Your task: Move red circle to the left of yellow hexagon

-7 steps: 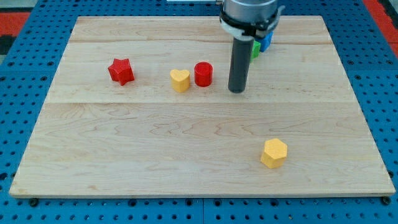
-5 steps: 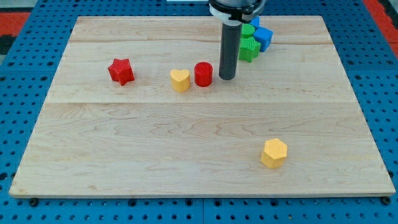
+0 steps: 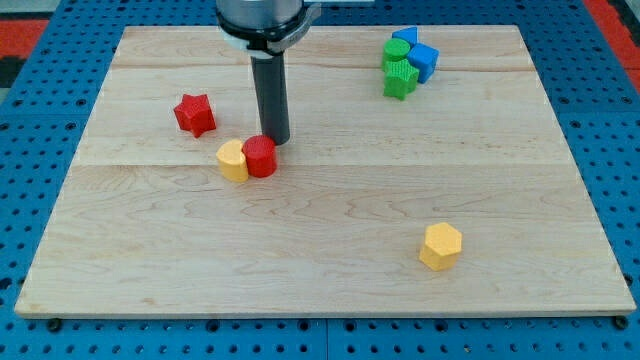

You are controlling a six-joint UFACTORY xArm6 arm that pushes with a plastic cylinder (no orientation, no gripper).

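Note:
The red circle [image 3: 260, 156] lies left of the board's middle, touching the yellow heart [image 3: 232, 160] on its left. My tip [image 3: 276, 141] stands just above and to the right of the red circle, touching or nearly touching it. The yellow hexagon [image 3: 441, 246] lies far off at the lower right of the board.
A red star [image 3: 194, 114] lies at the upper left. A cluster of green blocks [image 3: 399, 72] and blue blocks [image 3: 418, 58] sits at the upper right. The wooden board [image 3: 320, 270] rests on a blue pegboard.
My tip swept from the right of the red circle leftward. The red circle and the yellow heart have been pushed down and to the left.

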